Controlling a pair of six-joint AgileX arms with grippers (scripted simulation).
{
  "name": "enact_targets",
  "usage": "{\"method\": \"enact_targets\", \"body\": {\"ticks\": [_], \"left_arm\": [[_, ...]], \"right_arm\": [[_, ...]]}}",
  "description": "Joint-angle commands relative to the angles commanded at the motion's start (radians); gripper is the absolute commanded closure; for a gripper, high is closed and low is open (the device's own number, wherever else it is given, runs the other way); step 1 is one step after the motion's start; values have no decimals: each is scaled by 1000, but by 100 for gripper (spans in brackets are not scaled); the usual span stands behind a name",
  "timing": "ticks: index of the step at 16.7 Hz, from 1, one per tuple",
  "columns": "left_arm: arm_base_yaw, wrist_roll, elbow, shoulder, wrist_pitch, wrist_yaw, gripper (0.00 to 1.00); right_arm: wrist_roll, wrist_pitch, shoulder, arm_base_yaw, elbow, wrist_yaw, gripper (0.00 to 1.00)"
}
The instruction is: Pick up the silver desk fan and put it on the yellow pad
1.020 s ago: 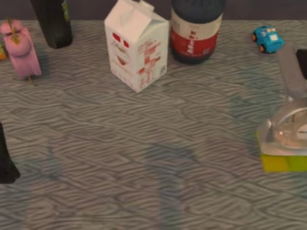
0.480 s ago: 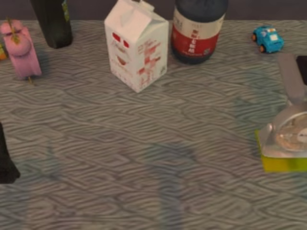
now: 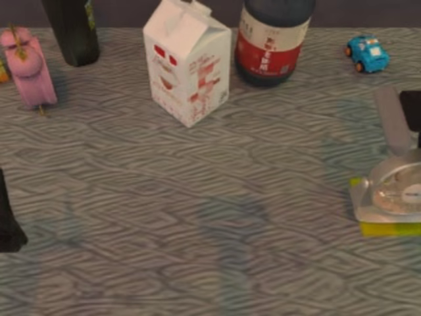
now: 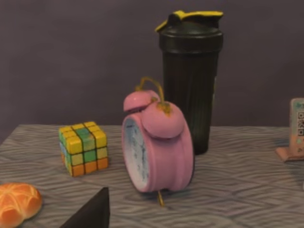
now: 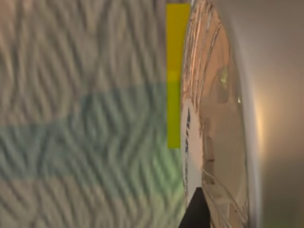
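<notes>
The silver desk fan point(image 3: 393, 195) lies at the table's right edge with its round head facing up, resting over the yellow pad point(image 3: 388, 228); only a strip of the pad shows along the fan's near and left sides. A grey bar point(image 3: 393, 120) runs from the fan toward the back. My right gripper point(image 3: 413, 110) shows as a dark piece at the right border just behind the fan. In the right wrist view the shiny fan point(image 5: 213, 118) fills the side beside the yellow pad point(image 5: 176, 71), and one dark fingertip point(image 5: 194, 211) lies against it. My left gripper point(image 3: 8, 220) is parked at the left edge.
Along the back stand a pink alarm clock point(image 3: 27, 66), a dark shaker bottle point(image 3: 72, 29), a white milk carton point(image 3: 187, 62), a dark jar with a red label point(image 3: 273, 43) and a blue toy car point(image 3: 367, 52). The left wrist view adds a colour cube point(image 4: 83, 148) and a bread roll point(image 4: 16, 200).
The fan has come down a little nearer onto the pad, covering more of the yellow. The dark gripper piece and the grey bar moved the same way. The left arm stayed still.
</notes>
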Motion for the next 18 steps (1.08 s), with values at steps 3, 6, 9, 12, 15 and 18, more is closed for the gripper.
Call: {"method": "enact_targets", "body": {"ticks": [3,6,9,12,15,18], "left_arm": [[0,0,0,0,0,0,0],[0,0,0,0,0,0,0],[0,0,0,0,0,0,0],[0,0,0,0,0,0,0],[0,0,0,0,0,0,0],[0,0,0,0,0,0,0]], "right_arm": [[0,0,0,0,0,0,70],[0,0,0,0,0,0,47],[0,0,0,0,0,0,25],[0,0,0,0,0,0,2],[0,0,0,0,0,0,0],[0,0,0,0,0,0,0]]}}
